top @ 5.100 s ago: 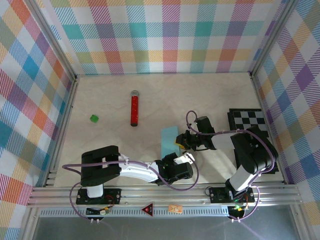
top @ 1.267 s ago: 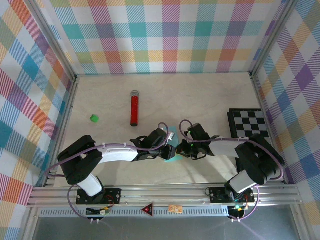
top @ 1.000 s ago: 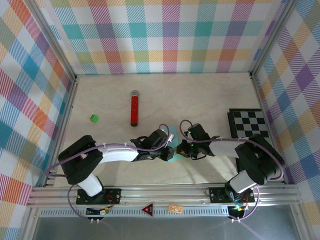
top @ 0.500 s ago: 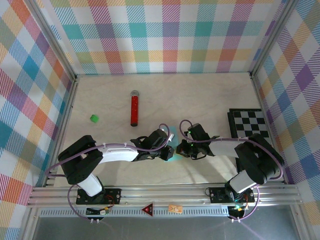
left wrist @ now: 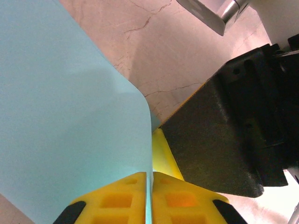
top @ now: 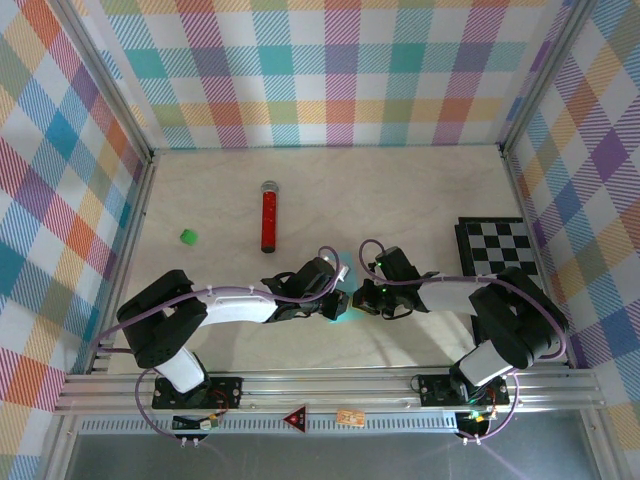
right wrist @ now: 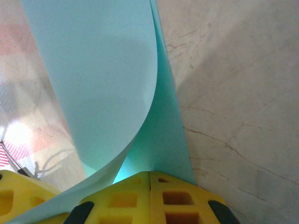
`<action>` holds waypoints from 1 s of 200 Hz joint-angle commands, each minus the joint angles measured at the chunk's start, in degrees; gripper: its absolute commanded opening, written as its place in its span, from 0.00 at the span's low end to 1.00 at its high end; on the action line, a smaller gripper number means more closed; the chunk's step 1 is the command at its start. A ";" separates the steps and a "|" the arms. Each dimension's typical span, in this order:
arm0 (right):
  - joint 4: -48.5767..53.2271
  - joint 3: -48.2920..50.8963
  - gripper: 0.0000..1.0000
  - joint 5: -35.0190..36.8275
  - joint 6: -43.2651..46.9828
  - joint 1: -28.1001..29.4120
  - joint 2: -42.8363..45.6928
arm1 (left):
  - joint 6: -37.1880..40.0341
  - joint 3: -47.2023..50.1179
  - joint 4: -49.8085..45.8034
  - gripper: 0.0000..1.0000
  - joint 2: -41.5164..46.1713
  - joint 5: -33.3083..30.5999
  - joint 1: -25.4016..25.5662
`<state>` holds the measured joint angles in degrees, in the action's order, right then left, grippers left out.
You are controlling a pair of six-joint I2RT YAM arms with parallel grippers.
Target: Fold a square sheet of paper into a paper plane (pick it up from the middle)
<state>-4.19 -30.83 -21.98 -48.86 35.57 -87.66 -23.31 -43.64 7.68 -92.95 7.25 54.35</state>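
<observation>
Sheet: square sheet of paper (left wrist: 70, 116), light cyan, bent over in a soft curl, at the near middle of the surface (top: 420, 190). Left pincer (left wrist: 148, 186) clamped on its curled edge, right pincer (right wrist: 149, 179) shut and pressing the lower layer down on the table, face to face, probably to set a crease.

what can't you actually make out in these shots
- Left wrist view: beyond the left pincer, the square sheet of paper runs off the top and left edges, so its outline is cut off.
- Right wrist view: above the right pincer, the curled upper layer hides any crease beneath it.
- Top view: both pincers cover most of the sheet, so its folds are hidden.
- Top view: the small green object is too small to identify.
</observation>
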 commanded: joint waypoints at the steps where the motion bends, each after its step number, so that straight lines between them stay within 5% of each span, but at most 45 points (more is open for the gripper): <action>1: 2.52 1.34 0.05 1.03 0.26 -0.11 -1.40 | -0.24 0.14 0.98 0.08 -0.25 -0.02 -0.90; 200: 3.67 0.60 0.05 1.08 0.79 -0.15 -1.53 | 2.58 0.99 -2.56 0.02 -1.51 0.11 -4.80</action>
<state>-4.10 -30.83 -21.96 -48.82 35.55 -87.66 -22.37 -43.11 7.44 -93.34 8.45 50.26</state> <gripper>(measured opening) 0.064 0.049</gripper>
